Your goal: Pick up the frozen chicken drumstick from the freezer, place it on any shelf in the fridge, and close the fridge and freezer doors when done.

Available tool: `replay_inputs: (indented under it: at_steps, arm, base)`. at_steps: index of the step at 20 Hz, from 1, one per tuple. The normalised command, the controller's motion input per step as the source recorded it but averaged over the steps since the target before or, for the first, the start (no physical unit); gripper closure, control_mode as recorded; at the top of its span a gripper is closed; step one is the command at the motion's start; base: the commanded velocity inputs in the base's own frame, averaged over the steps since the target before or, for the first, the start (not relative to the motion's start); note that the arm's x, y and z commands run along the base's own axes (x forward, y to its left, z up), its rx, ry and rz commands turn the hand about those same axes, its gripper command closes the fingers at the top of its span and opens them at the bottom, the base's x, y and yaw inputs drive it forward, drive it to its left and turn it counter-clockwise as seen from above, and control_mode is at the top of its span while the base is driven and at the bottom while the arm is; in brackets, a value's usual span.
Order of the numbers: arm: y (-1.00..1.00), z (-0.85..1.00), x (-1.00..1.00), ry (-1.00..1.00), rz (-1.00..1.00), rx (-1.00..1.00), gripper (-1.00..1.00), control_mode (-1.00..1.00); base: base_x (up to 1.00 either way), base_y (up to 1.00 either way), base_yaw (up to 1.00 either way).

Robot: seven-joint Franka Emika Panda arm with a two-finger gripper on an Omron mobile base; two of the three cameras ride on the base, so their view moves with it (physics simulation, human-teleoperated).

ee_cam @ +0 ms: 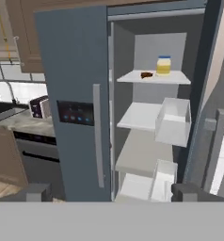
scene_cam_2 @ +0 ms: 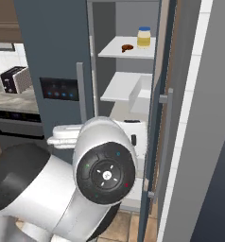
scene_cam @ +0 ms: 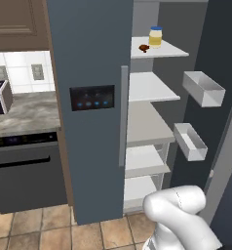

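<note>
**Drumstick on the top shelf, claw well back**

Kitchen cabinets in brown wood and a white tiled wall frame a tall slate-blue side-by-side unit. Its left door (scene_cam: pixel 91 102), the one bearing a black blue-lit control panel (scene_cam: pixel 92 97) and a grey vertical bar handle (scene_cam: pixel 123 117), stands shut. The plain right door (scene_cam: pixel 213 97) is swung wide, its white inner bins (scene_cam: pixel 203 89) facing the pale grey shelves (scene_cam: pixel 149 88) of the open compartment.

On the top shelf (ee_cam: pixel 154 77) lies the small dark reddish-brown chicken drumstick (ee_cam: pixel 146 75), just beside a yellow jar with a blue lid (ee_cam: pixel 164 65); whether the two touch I cannot tell.

The gripper (ee_cam: pixel 112 192) has its two dark finger tips (ee_cam: pixel 37 192) spread wide apart with nothing between them. It sits well apart from the drumstick, which appears high above the tips in the hand view, slightly toward the right one.

To the left, a silver toaster (scene_cam: pixel 0 96) stands on a mottled grey stone counter (scene_cam: pixel 25 114) above a dark oven front (scene_cam: pixel 28 171).
</note>
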Motion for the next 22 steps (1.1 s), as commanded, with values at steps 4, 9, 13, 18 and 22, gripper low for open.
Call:
replay_inputs:
  at_steps: [4, 9, 13, 18, 22]
  arm:
    - [-0.38, -0.23, 0.42, 0.01, 0.11, 0.00, -1.00, -1.00]
    - [-0.29, -0.58, 0.55, 0.04, 0.03, 0.02, -1.00, -1.00]
    - [-0.42, -0.53, 0.66, 0.00, 0.02, 0.10, -1.00, -1.00]
    - [-0.38, -0.29, 0.38, 0.00, 0.04, 0.13, -1.00, -1.00]
    - [-0.33, -0.29, 0.44, 0.00, 0.03, 0.09, -1.00, -1.00]
  base:
    - [0.00, 0.00, 0.00]
    - [0.00, 0.00, 0.00]
    - [0.00, 0.00, 0.00]
    - [0.00, 0.00, 0.00]
    - [0.00, 0.00, 0.00]
